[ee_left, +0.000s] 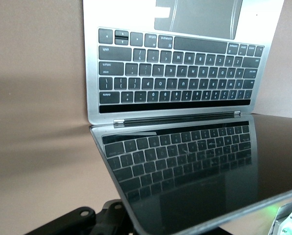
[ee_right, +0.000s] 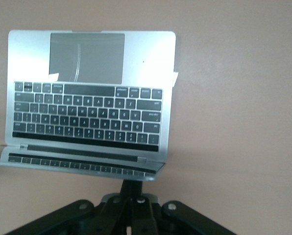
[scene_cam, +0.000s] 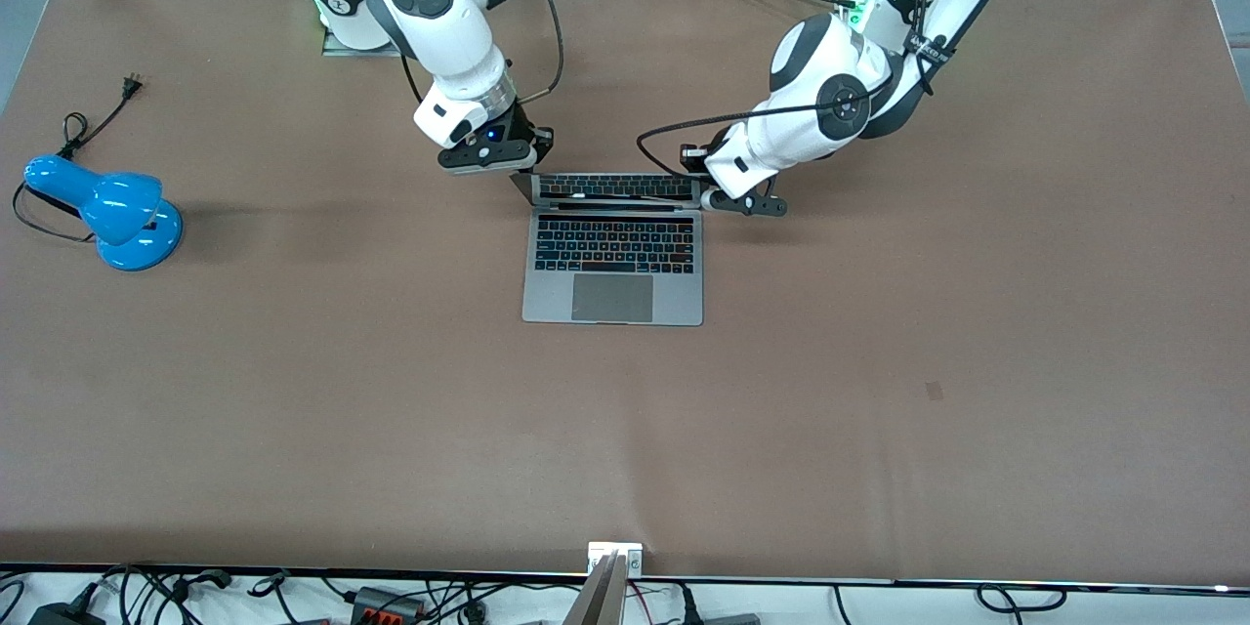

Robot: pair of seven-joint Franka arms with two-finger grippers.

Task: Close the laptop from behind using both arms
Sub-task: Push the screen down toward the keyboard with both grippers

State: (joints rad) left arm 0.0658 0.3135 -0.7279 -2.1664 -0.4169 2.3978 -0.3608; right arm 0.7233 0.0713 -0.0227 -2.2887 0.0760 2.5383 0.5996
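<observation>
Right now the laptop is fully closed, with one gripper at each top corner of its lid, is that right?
Not quite. The laptop is open: the front view shows its keyboard and trackpad, the screen raised. The left gripper and right gripper are indeed at the lid's corners.

Even overhead brightness, soft shadows beside the lamp (scene_cam: 107, 210), washed-out glare on the laptop (ee_right: 156, 58).

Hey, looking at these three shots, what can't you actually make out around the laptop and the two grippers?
- Laptop lid's outer face: turned away in every view.
- Right gripper fingertips: front view, covered by its own body; right wrist view, cut off by the lid's edge.
- Left gripper contact with the lid: front view, masked by the arm; left wrist view, screen blocks it.
- Blue desk lamp switch: too small.
</observation>
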